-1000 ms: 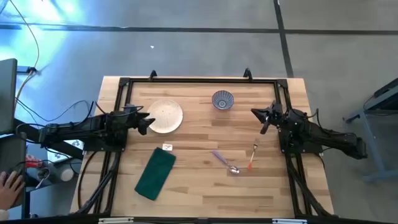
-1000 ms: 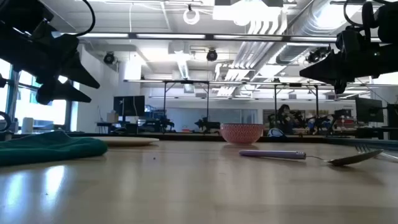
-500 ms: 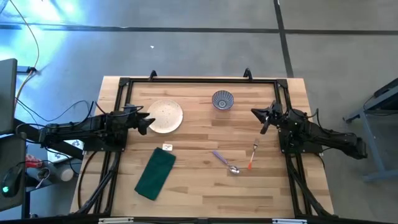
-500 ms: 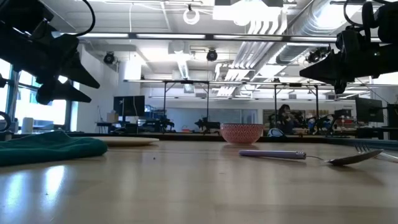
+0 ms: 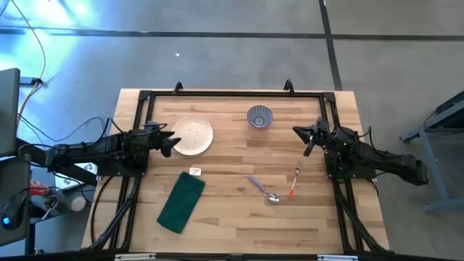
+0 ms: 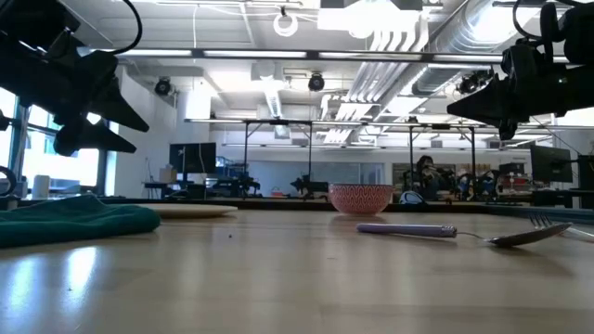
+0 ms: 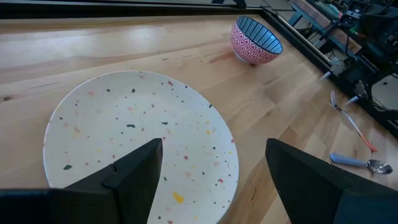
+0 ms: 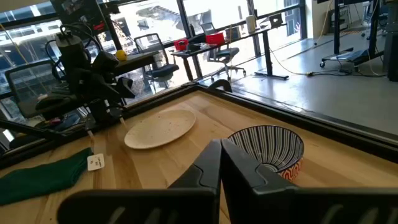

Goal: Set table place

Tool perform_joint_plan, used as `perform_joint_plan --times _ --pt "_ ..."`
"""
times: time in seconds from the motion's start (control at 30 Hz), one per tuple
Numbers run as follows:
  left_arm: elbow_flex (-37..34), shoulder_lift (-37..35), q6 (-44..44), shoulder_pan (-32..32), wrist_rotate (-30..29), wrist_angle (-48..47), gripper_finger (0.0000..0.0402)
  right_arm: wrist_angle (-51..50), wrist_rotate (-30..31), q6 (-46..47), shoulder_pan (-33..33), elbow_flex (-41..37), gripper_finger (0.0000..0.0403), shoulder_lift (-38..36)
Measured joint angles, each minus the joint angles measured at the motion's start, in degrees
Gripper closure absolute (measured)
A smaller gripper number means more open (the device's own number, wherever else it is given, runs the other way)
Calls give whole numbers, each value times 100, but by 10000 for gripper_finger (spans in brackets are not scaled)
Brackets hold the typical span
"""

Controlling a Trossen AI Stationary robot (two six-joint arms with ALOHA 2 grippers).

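Observation:
A round cream speckled plate lies flat on the table's far left; it also shows in the left wrist view. My left gripper hovers open above the plate's left edge, its fingers wide apart. A small blue patterned bowl stands upright at the far middle. My right gripper is shut and empty, raised near the right edge, right of the bowl. A lilac-handled spoon and an orange-handled fork lie flat at the near right. A dark green folded napkin lies flat at the near left.
A small white tag lies on the table just beyond the napkin's far end. A black metal frame runs along the table's edges. Bare wood lies in the table's middle between the plate, the bowl and the cutlery.

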Motion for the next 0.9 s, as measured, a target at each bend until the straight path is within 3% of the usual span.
perform_joint_plan --times 0.8,0.9 --pt "2 2 -7 0 1 85 126 -1 0 0 -1 0 402 -2" --pt "2 0 -356 0 60 149 126 -1 0 0 1 0 402 0"
